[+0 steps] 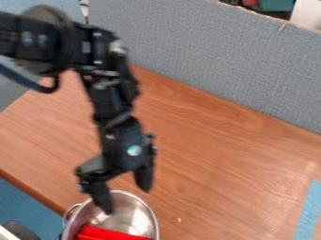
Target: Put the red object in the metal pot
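Wooden table (238, 159), grey partition (213, 56) behind; your gripper (120, 185) released above metal pot (131, 220); red object (85, 225) inside, bright, partly hidden.

single high view, angled down, table (238, 141) close

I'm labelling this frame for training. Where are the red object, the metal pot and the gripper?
red object (90, 232): camera view, on its visible red top, inside the pot.
metal pot (141, 223): camera view, on its shiny inner wall.
gripper (122, 186): camera view, midway between its open jaws, above the pot.
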Controlling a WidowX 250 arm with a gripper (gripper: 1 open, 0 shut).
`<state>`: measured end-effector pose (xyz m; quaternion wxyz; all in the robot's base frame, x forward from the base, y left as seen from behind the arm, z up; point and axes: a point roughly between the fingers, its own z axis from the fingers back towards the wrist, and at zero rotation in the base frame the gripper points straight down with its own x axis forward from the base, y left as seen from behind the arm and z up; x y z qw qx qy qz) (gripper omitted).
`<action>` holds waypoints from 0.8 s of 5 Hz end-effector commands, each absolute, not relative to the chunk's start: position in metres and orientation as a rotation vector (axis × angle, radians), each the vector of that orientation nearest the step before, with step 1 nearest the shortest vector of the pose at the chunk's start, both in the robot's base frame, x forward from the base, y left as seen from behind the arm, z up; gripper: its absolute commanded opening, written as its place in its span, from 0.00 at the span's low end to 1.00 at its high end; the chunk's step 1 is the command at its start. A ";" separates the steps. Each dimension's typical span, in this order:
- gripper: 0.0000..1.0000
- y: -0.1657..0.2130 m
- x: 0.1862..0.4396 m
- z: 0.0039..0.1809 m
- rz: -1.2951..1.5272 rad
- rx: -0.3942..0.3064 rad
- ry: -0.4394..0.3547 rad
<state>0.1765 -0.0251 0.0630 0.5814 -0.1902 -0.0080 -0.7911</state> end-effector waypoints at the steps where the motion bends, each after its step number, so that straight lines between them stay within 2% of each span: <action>1: 1.00 -0.074 0.187 0.059 -1.861 -0.402 -0.040; 2: 1.00 -0.124 0.209 0.029 -1.799 -0.381 -0.021; 3: 1.00 -0.121 0.228 0.023 -1.550 -0.316 -0.020; 4: 1.00 -0.116 0.226 0.040 -1.394 -0.318 -0.035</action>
